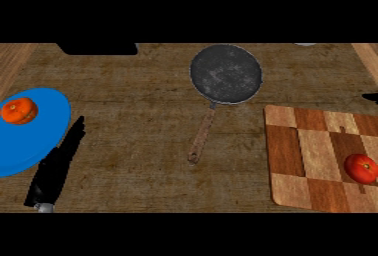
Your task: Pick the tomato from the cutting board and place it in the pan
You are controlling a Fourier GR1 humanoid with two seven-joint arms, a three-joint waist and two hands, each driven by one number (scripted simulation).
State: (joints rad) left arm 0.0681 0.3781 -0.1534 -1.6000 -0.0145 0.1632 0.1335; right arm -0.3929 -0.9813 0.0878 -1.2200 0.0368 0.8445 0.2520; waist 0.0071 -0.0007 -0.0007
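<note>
A red tomato (362, 168) lies on the checkered wooden cutting board (310, 155), against the view's right edge. The dark round pan (226, 73) sits at the top centre, empty, its wooden handle (201, 136) pointing toward me. My left hand (57, 165) rests at the lower left, fingers straight and open, holding nothing, far from the tomato. Only a small black tip of what may be my right hand (371, 97) shows at the right edge, above the board.
A blue plate (29, 145) at the left edge carries an orange-red fruit (19, 110), right beside my left hand. A black object (97, 48) lies at the counter's back left. Bare wooden counter (140, 150) stretches between plate, pan and board.
</note>
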